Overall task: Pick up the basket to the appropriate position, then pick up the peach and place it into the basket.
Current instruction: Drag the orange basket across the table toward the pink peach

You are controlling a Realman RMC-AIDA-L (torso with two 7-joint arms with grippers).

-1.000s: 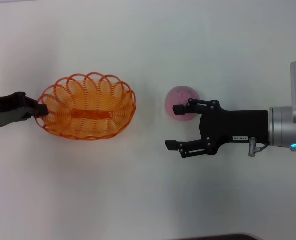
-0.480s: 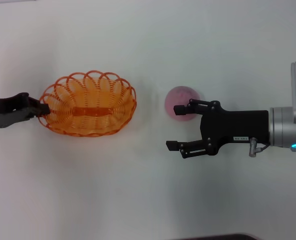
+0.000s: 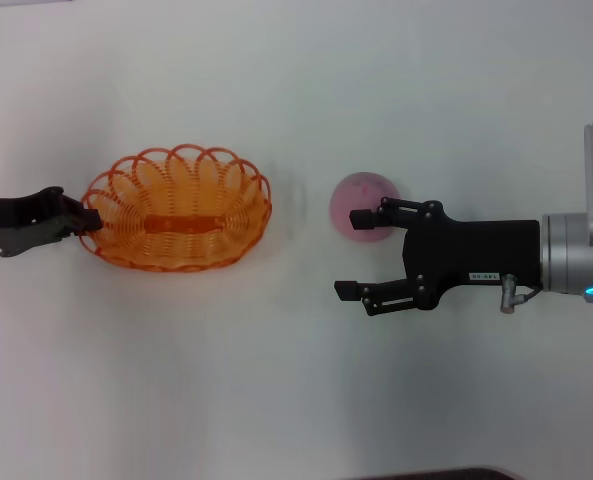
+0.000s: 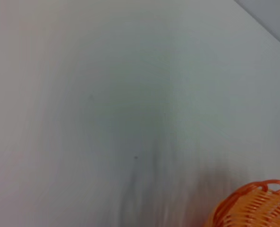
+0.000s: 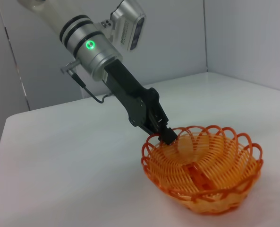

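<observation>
The orange wire basket (image 3: 176,208) sits left of centre on the white table. My left gripper (image 3: 86,220) is shut on the basket's left rim; the right wrist view shows it (image 5: 165,135) pinching the rim of the basket (image 5: 203,170). A corner of the basket shows in the left wrist view (image 4: 253,208). The pink peach (image 3: 362,203) lies right of the basket. My right gripper (image 3: 352,254) is open just beside the peach, with its upper finger over the peach's near side and nothing held.
The white table (image 3: 296,400) has nothing else on it. A grey wall (image 5: 243,38) stands behind the table's far edge in the right wrist view.
The left gripper has shifted the basket slightly away from me and levelled it; it now looks flatter. The right gripper has barely moved.
</observation>
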